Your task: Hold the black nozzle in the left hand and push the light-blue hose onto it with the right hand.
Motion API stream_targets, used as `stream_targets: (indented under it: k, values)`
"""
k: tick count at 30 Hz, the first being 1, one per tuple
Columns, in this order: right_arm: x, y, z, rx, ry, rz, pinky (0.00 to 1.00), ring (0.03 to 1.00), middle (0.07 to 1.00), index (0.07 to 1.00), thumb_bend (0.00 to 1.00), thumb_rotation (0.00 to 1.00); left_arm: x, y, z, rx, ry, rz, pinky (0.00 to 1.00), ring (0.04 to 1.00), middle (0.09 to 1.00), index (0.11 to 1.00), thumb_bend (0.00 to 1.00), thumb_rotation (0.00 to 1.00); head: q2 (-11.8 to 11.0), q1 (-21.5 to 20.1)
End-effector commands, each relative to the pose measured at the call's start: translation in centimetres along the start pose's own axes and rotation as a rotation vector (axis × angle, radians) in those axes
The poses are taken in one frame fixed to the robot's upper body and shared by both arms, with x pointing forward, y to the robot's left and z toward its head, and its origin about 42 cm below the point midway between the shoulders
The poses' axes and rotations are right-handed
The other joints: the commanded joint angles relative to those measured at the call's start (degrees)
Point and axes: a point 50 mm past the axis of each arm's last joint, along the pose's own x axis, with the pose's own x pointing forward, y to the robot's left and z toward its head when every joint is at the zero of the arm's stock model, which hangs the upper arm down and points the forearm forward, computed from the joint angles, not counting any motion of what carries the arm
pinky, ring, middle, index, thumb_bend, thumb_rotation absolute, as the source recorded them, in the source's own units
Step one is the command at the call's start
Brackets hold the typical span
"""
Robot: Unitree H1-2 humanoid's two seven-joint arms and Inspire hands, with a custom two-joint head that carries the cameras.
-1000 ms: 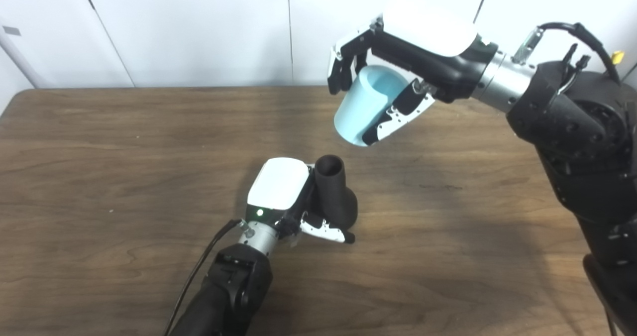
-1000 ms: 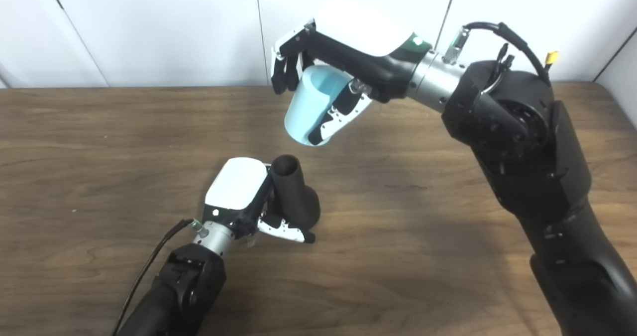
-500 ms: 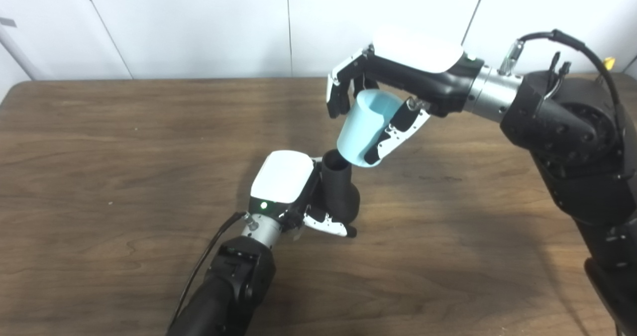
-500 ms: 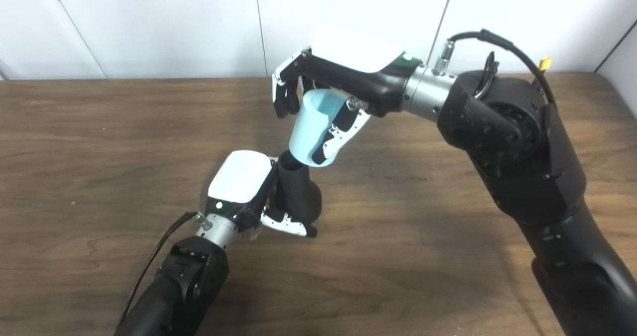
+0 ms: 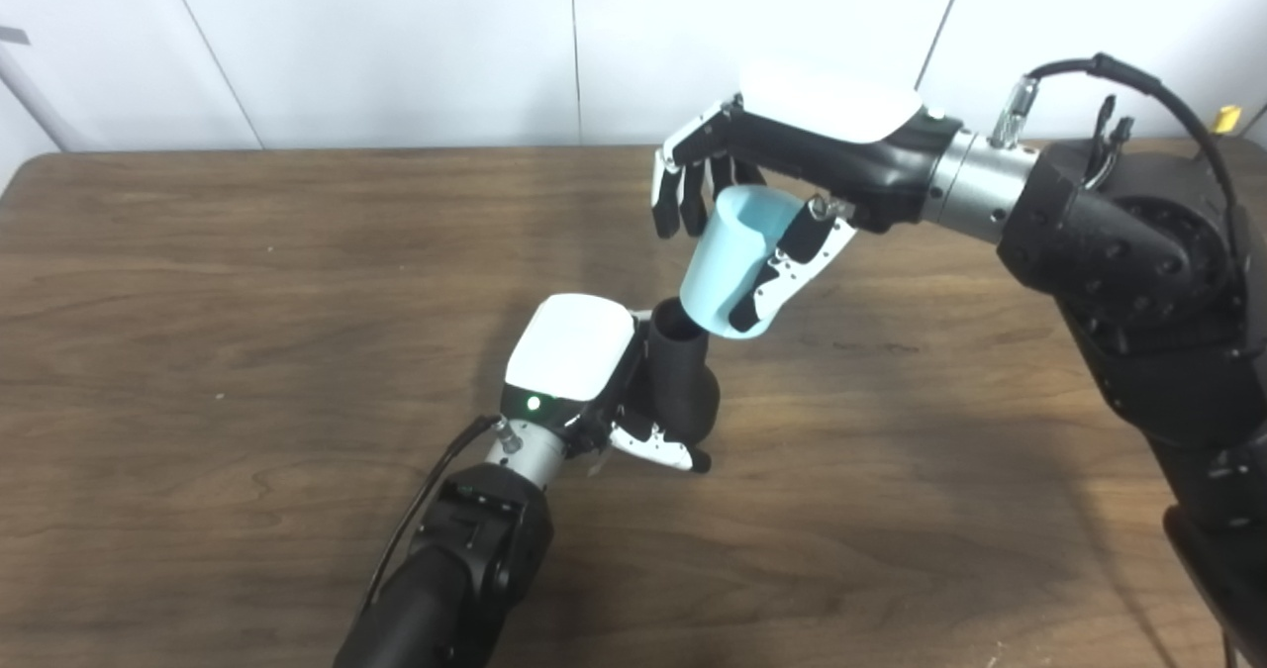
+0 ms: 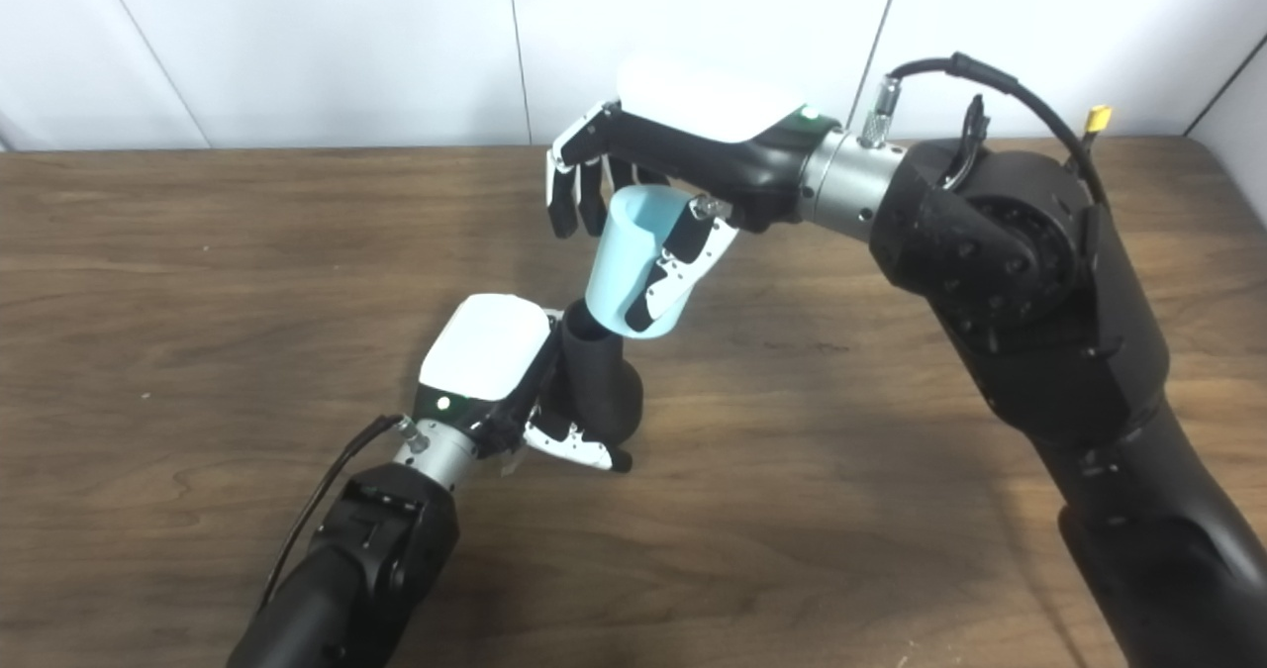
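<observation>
My left hand (image 5: pixel 584 371) is shut on the black nozzle (image 5: pixel 683 381), which stands tilted with its open narrow end pointing up and slightly left. My right hand (image 5: pixel 792 168) is shut on the light-blue hose (image 5: pixel 728 262), a short tapered sleeve. The hose's lower end sits right at the nozzle's mouth (image 6: pixel 584 320), overlapping its rim in both eye views. Whether it is seated on the nozzle I cannot tell. The nozzle's wide base rests near the wooden table (image 5: pixel 198 351).
White wall panels (image 5: pixel 396 45) run behind the table's far edge. My right arm (image 5: pixel 1138 282) reaches in over the table's right side, and the left forearm (image 5: pixel 465 559) comes up from the bottom centre with a black cable beside it.
The right hand has brought the hose down from above the table until its lower end meets the nozzle's mouth. The left hand has shifted slightly with the nozzle. The camera moved a little.
</observation>
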Motion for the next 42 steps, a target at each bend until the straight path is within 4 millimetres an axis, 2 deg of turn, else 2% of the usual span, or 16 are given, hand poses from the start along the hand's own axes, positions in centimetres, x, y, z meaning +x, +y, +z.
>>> stream_targets:
  k: [1, 9, 16, 29, 34, 37, 39, 42]
  values:
    - [-0.2, -2.0, 0.9, -0.064, -0.039, -0.062, 0.3, 0.364, 0.475, 0.527, 0.51, 0.0, 0.2, 0.3, 0.4, 0.024, -0.022, -0.009, 0.7, 0.603, 0.521, 0.464, 0.52, 0.0, 0.04, 0.08]
    - [0.0, -2.0, 1.0, -0.084, -0.057, -0.068, 0.34, 0.384, 0.504, 0.52, 0.51, 0.0, 0.2, 0.2, 0.5, 0.058, -0.023, -0.012, 0.7, 0.599, 0.521, 0.462, 0.52, 0.0, 0.29, -0.41]
    - [0.1, -2.1, 1.2, -0.094, -0.06, -0.072, 0.32, 0.374, 0.495, 0.528, 0.51, 0.0, 0.1, 0.4, 0.7, 0.06, -0.027, -0.026, 0.69, 0.6, 0.526, 0.459, 0.52, 0.0, 0.58, -0.65]
    - [0.7, -0.7, 1.1, -0.086, -0.064, -0.067, 0.3, 0.373, 0.505, 0.521, 0.51, 0.0, 0.1, 0.4, 1.2, 0.078, -0.029, -0.02, 0.65, 0.588, 0.525, 0.457, 0.52, 0.0, 0.81, 0.02]
    - [1.0, -0.4, 1.2, -0.078, -0.058, -0.049, 0.26, 0.34, 0.461, 0.535, 0.51, 0.0, 0.1, 0.3, 1.2, 0.076, -0.027, -0.016, 0.65, 0.582, 0.526, 0.456, 0.52, 0.0, 0.91, -0.03]
    - [1.1, -0.3, 1.3, -0.091, -0.065, -0.04, 0.29, 0.376, 0.509, 0.515, 0.51, 0.0, 0.1, 0.3, 1.2, 0.074, -0.028, -0.014, 0.65, 0.58, 0.526, 0.457, 0.52, 0.0, 1.0, -0.08]
    - [1.2, -0.2, 1.3, -0.095, -0.067, -0.042, 0.24, 0.344, 0.462, 0.526, 0.51, 0.0, 0.0, 0.4, 1.2, 0.078, -0.028, -0.02, 0.66, 0.583, 0.527, 0.456, 0.52, 0.0, 1.06, -0.21]
    - [1.2, -0.1, 1.2, -0.087, -0.056, -0.04, 0.25, 0.34, 0.46, 0.534, 0.51, 0.0, 0.0, 0.5, 1.2, 0.073, -0.026, -0.024, 0.66, 0.588, 0.528, 0.456, 0.52, 0.0, 1.16, -0.33]
